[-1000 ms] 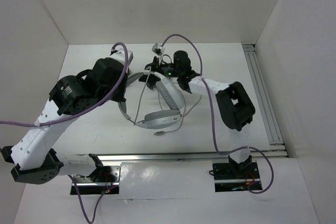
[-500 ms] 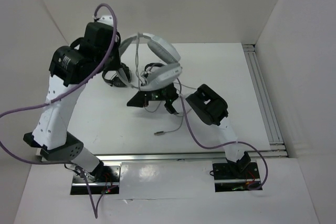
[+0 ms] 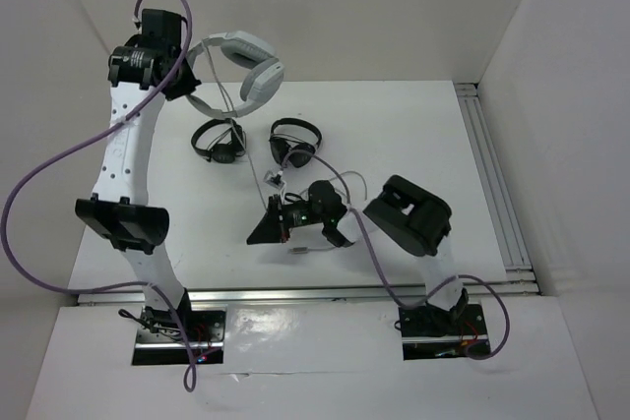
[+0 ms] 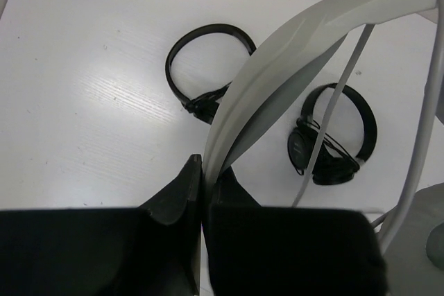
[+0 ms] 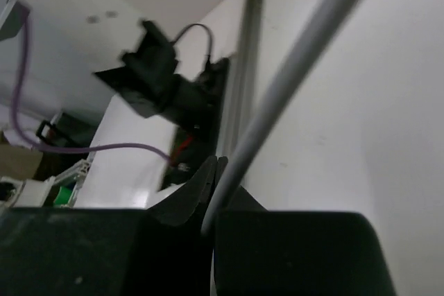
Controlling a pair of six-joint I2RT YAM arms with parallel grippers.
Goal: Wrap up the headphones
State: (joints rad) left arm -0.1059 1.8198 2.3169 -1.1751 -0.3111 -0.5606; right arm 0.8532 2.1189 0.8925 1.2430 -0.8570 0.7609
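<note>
**Holding headphones high, pinching cable low**

Holds the headphones [image 3: 243, 54] aloft over the rear left of the table [image 3: 423, 135], well clear of its surface, with the left arm stretched up and back. Grips them with the left gripper [image 4: 202, 171], closed tight on the wide grey-white band [image 4: 305, 46]: one finger pressed to each face, no gap to be seen between finger and band. Carries the padded cups out to the right of that grip in the overhead view, band arched to the left of them.

Lets the thin grey cable [image 4: 334, 112] drop from the headset towards the table, passing over one of two black headphones [image 3: 219, 140] that lie flat side by side, apart from each other, below the raised set.

Pinches that cable low down, near the middle of the table and towards its front, with the right gripper [image 3: 268, 226]. Shows, in the right wrist view, both fingers closed on the cable, which runs out straight from between the tips. Has the metal plug [image 3: 300, 250] lying on the table just beside that gripper, on its near side.
</note>
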